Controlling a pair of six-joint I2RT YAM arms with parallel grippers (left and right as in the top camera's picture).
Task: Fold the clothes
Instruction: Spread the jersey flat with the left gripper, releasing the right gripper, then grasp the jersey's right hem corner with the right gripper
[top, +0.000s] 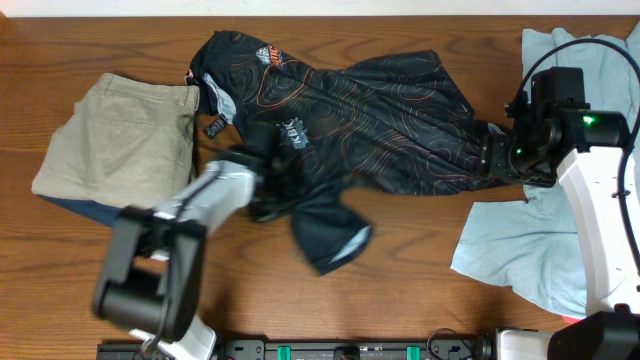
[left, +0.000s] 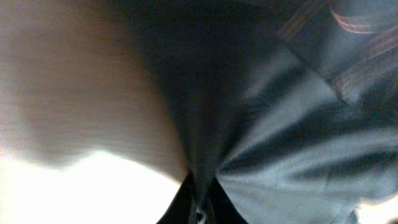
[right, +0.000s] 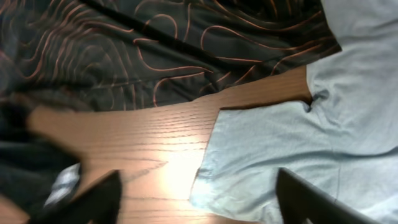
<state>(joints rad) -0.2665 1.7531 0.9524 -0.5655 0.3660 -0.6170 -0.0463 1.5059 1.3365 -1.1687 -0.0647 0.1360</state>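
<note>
A: Overhead first. Finding the jersey (top: 380, 120) where?

B: Sprawled crumpled across the middle of the counter (top: 420, 290), long axis running left to right, one sleeve flopped toward the near edge. Flanked by khaki shorts (top: 120, 140) on the left and a blue shirt (top: 520, 250) on the right.

A: And the pincers?

B: Spotting the left pincer (top: 268, 190) on the jersey's left-hand part, below the chest logo. Spotting the right pincer (top: 490, 152) at the jersey's right end, just where black cloth meets blue. So, one arm at each end of the long axis, neither clearly nearer.

A: Left wrist view?

B: Blurred, but showing dark cloth gathered into folds that converge on the fingertips at the bottom edge. Reads as clenched on the jersey.

A: Right wrist view?

B: Showing both fingers (right: 99, 199) spread wide, with bare counter and the blue shirt's edge between them. Released, gripping nothing. Seeing the jersey's black edge ahead of the tips, plus a dark blurred fold beside one finger; cannot tell whether touching.

A: Judging the coming move, then?

B: Likely hinges on reaching forward to the black edge, not the blue one just beside it. Risks pinching the wrong shirt otherwise. No fold made yet, judging by the crumple.
</note>
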